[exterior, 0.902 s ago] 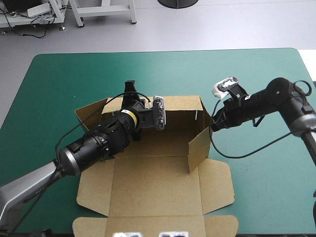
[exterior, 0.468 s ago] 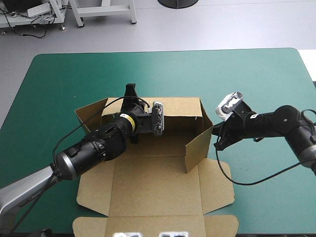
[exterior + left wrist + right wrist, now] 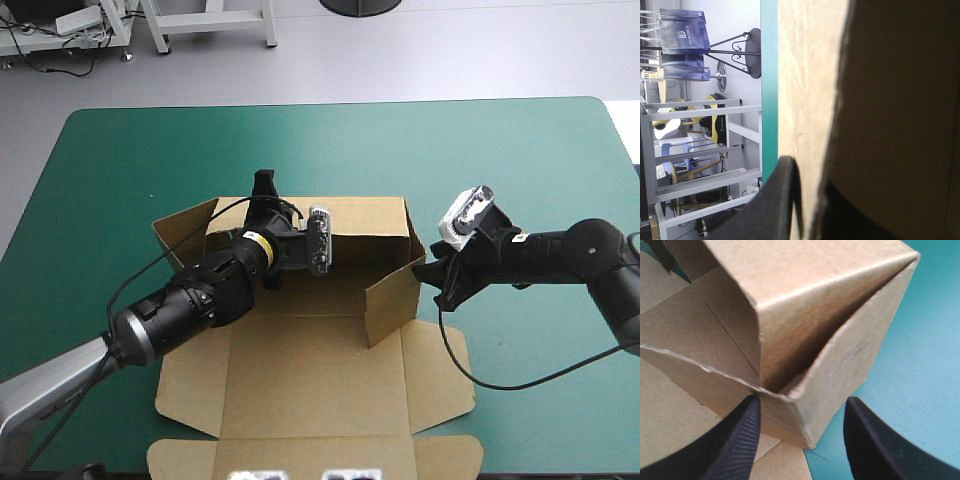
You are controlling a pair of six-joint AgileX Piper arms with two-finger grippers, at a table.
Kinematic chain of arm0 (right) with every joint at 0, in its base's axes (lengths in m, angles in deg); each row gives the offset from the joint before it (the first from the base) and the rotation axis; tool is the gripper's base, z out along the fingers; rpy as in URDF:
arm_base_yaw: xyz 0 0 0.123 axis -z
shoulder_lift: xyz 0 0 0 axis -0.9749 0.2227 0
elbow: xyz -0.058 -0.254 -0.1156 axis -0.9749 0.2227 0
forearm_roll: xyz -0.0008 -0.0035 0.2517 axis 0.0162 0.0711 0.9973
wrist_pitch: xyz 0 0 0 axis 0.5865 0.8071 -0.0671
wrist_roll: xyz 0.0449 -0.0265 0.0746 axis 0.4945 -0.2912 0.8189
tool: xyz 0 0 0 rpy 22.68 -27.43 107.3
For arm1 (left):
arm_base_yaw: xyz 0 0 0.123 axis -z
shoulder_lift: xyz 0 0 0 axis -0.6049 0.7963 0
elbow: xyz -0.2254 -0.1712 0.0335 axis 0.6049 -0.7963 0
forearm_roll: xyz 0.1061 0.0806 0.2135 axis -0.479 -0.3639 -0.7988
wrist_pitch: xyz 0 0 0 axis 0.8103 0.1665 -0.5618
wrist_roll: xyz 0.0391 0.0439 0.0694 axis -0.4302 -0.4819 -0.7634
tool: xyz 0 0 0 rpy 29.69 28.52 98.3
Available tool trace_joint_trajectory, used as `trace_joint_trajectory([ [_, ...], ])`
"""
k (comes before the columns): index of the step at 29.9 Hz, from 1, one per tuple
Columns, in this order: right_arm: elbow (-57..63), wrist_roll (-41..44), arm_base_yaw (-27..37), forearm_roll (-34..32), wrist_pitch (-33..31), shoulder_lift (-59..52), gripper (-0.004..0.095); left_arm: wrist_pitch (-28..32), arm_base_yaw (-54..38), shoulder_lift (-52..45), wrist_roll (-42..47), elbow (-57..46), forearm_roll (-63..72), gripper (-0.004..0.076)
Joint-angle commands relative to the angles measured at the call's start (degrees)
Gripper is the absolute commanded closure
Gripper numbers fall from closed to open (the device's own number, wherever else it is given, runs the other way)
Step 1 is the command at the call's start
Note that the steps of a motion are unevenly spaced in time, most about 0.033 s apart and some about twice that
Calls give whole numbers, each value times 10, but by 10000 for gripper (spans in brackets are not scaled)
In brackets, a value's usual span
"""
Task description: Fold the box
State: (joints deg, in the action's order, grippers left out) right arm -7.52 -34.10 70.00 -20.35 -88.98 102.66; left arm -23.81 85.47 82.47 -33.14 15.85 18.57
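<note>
The brown box (image 3: pixel 300 370) lies partly raised in the middle of the teal-green cover. Its back wall (image 3: pixel 360 215) stands upright, and the right side wall (image 3: pixel 392 303) stands too, angled inward. My left gripper (image 3: pixel 265 192) is at the back wall's top edge, shut on the board. In the left wrist view the box (image 3: pixel 810 100) fills the space past one black finger (image 3: pixel 782 200). My right gripper (image 3: pixel 437 278) is open at the box's right front corner. In the right wrist view that gripper (image 3: pixel 804 401) has its fingers on either side of the box's corner (image 3: pixel 805 305), not pressing it.
The box's base and near flaps (image 3: pixel 440 375) lie flat toward the table's front edge. A left flap (image 3: pixel 185 228) slopes outward. Bare teal-green cover (image 3: pixel 480 150) stretches beyond the back wall and to the right of my right arm.
My right gripper has opened and shifted toward the table's near side at the box's right corner. The right side wall has swung further inward. My left gripper stays put.
</note>
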Motion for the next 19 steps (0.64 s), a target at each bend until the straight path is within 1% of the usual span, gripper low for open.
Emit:
trace_joint_trajectory([
  [1,-12,-8,-1,34,-1,-18,404,12,4,-5,10,2,41,714],
  [5,-5,-8,-1,44,0,-18,309,14,4,-5,10,2,41,714],
  [8,24,-40,-1,79,9,-21,249,16,4,-5,10,2,44,714],
  [10,50,-74,-6,109,30,-25,249,17,4,-5,10,2,50,715],
  [11,59,-85,-12,115,43,-26,249,17,4,-5,10,2,51,715],
  [15,90,-105,-59,116,108,-39,249,17,4,-5,14,2,51,715],
  [19,104,-103,-99,107,170,-41,249,14,4,-4,20,2,51,715],
])
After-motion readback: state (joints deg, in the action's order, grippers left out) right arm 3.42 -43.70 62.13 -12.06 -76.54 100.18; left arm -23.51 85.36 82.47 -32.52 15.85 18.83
